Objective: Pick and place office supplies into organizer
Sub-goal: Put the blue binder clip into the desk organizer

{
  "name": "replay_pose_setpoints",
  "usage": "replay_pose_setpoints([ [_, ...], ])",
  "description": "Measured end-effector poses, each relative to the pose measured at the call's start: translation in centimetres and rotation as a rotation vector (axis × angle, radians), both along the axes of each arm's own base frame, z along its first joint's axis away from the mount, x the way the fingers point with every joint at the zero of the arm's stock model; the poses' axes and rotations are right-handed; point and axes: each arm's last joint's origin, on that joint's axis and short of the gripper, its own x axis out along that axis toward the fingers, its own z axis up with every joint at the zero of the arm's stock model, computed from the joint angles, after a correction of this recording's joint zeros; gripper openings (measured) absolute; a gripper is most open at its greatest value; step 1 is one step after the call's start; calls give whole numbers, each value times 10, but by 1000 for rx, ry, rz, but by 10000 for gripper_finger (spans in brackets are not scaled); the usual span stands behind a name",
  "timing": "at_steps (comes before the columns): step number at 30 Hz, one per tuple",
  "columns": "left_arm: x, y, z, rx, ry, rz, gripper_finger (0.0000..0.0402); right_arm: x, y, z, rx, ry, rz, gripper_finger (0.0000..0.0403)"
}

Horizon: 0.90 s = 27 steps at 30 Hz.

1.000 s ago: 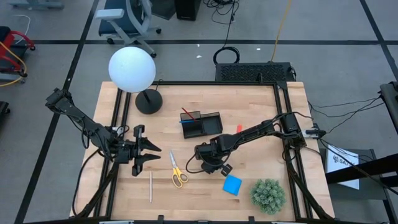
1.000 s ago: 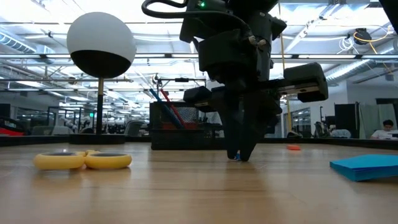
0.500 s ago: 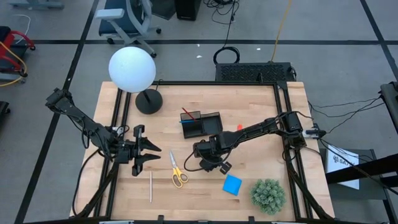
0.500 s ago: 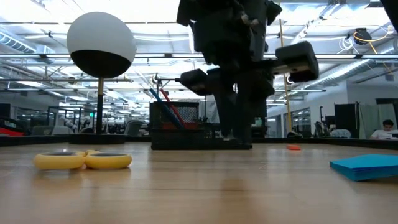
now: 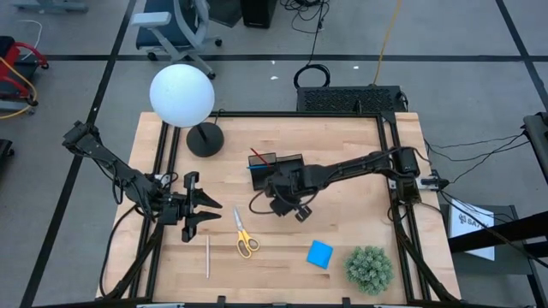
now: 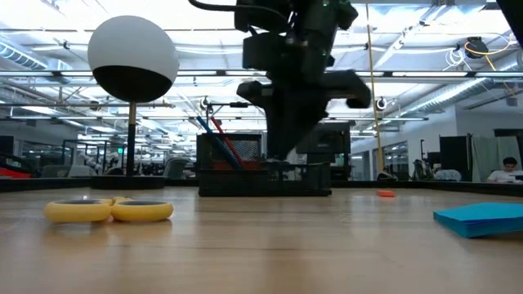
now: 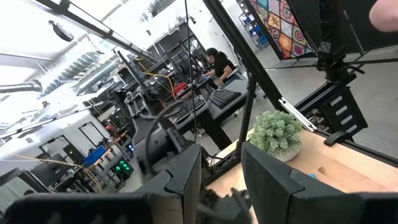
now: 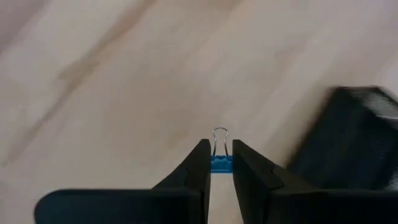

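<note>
Only my right wrist view shows the blue clip [image 8: 221, 163] pinched in my right claw [image 8: 217, 163], which from above hangs at the organizer [image 5: 289, 168]; left claw [image 5: 211, 215] waits spread, no writing legible.

Grey floor [image 5: 77, 34], black tape lines; office chair [image 5: 175, 26]; bright ceiling lights [image 6: 49, 49]; possibly desks behind.

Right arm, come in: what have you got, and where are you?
Right gripper shut on blue binder clip, beside black organizer. Left gripper open, waiting at table's left. Nothing in the way.
</note>
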Motion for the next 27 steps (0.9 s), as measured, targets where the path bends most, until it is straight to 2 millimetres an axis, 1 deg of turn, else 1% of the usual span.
replay_pose_setpoints([
  [8,0,0,0,0,0,0,124,11,-30,4,-7,-110,-74,45],
  [13,0,0,0,1,0,0,124,15,-48,6,-102,-157,-132,45],
  [16,0,0,0,3,-1,0,124,15,-57,7,-124,-169,-148,45],
  [22,0,0,0,4,-1,0,124,16,-69,8,-142,-186,-177,45],
  [27,0,0,0,4,-1,0,124,17,-73,9,-165,-202,-191,45],
])
